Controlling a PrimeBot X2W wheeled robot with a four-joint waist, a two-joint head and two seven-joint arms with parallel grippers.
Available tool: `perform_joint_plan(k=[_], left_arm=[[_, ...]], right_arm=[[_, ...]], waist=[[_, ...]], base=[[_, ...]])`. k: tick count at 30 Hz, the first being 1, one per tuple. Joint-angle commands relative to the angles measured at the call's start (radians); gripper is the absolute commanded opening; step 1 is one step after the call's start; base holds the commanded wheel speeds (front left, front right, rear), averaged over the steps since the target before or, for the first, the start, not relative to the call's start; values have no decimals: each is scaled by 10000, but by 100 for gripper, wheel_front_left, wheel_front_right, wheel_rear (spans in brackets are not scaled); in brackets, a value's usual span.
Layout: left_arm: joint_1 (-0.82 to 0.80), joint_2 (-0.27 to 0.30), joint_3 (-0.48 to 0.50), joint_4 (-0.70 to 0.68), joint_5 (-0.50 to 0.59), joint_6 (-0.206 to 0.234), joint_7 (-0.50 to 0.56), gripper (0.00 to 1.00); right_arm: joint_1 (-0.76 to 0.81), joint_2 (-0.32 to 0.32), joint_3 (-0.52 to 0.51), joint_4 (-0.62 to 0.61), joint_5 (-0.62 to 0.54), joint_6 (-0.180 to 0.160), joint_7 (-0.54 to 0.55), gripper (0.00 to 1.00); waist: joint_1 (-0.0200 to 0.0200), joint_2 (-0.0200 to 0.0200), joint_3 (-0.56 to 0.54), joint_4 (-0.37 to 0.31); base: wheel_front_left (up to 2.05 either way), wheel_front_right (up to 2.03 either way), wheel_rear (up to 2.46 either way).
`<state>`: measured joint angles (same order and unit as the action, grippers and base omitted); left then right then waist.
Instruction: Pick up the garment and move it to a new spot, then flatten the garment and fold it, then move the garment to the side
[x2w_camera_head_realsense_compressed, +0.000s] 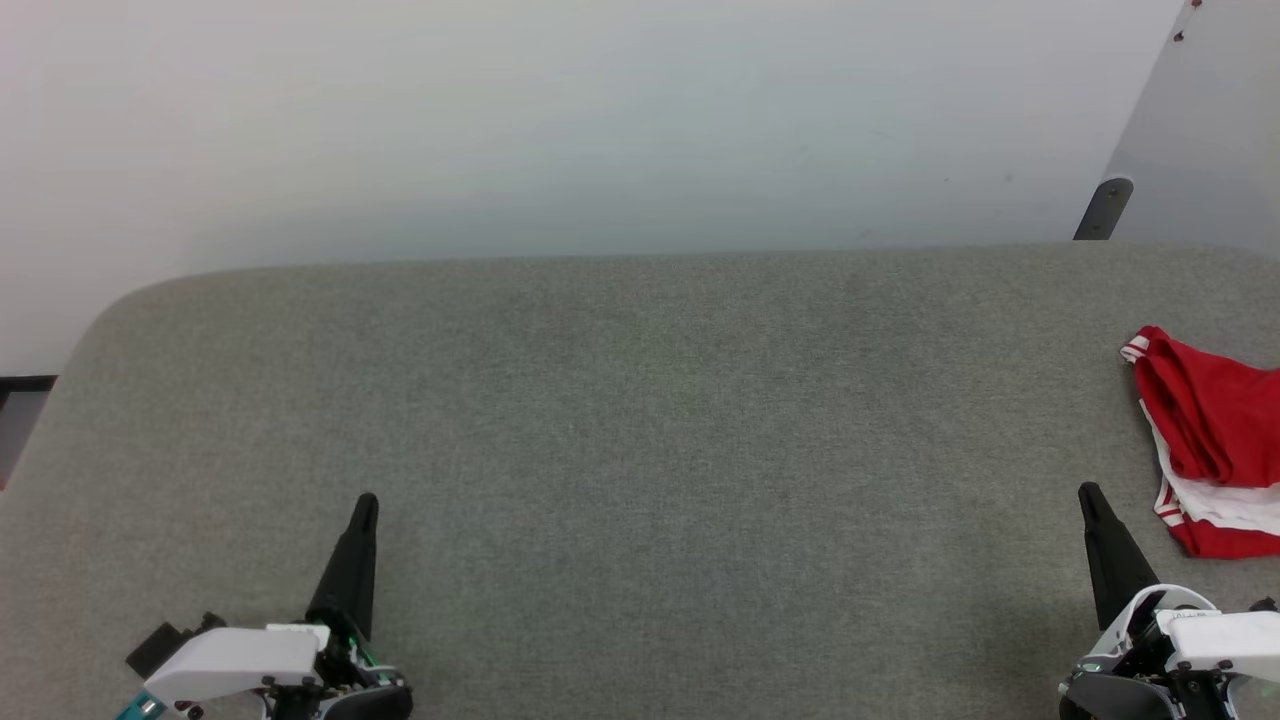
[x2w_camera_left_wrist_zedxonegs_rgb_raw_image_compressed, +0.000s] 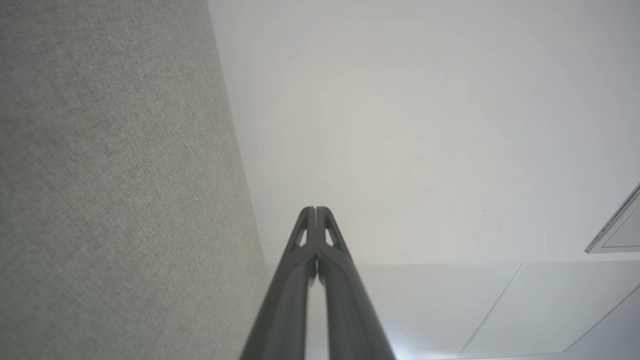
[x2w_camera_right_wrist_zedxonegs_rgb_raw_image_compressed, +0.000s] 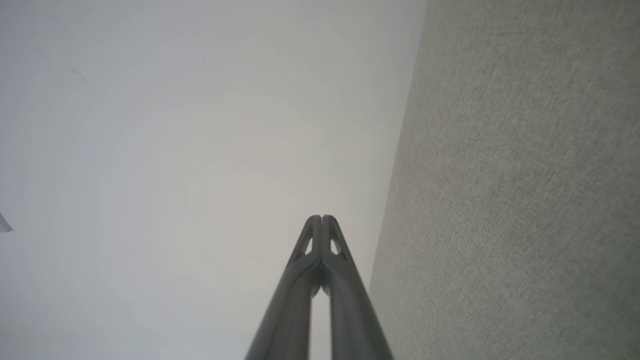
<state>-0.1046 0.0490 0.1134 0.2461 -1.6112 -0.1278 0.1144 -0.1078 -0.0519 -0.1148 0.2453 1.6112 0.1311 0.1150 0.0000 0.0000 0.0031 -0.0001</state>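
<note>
The red garment (x2w_camera_head_realsense_compressed: 1215, 430) lies folded at the right edge of the grey fabric table (x2w_camera_head_realsense_compressed: 640, 400), partly cut off by the head view's edge; white sleeve ends and striped trim show, the lettering is hidden. My right gripper (x2w_camera_head_realsense_compressed: 1090, 497) rests at the lower right, just left of the garment and apart from it. Its fingertips meet with nothing between them, so it is shut, as the right wrist view's gripper (x2w_camera_right_wrist_zedxonegs_rgb_raw_image_compressed: 321, 218) confirms. My left gripper (x2w_camera_head_realsense_compressed: 366, 503) sits at the lower left, far from the garment, also shut and empty (x2w_camera_left_wrist_zedxonegs_rgb_raw_image_compressed: 315, 209).
A pale wall lies beyond the table's far edge. A white panel with a dark foot (x2w_camera_head_realsense_compressed: 1104, 208) stands at the back right. The table's left corner is rounded, with a dark strip (x2w_camera_head_realsense_compressed: 25, 384) past it.
</note>
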Motion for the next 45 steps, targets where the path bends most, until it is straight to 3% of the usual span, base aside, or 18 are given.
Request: perform_joint_plan(k=[1, 45], left_arm=[[-90, -4, 24, -15, -29, -53, 34, 0], [-89, -4, 22, -16, -32, -53, 30, 0]], right_arm=[[-32, 30, 5, -1, 31, -7, 24, 0], [-32, 31, 8, -1, 33, -7, 21, 0]], waist=[[0, 0, 0, 1], [0, 0, 0, 1]], base=[[0, 0, 0], [0, 0, 0]])
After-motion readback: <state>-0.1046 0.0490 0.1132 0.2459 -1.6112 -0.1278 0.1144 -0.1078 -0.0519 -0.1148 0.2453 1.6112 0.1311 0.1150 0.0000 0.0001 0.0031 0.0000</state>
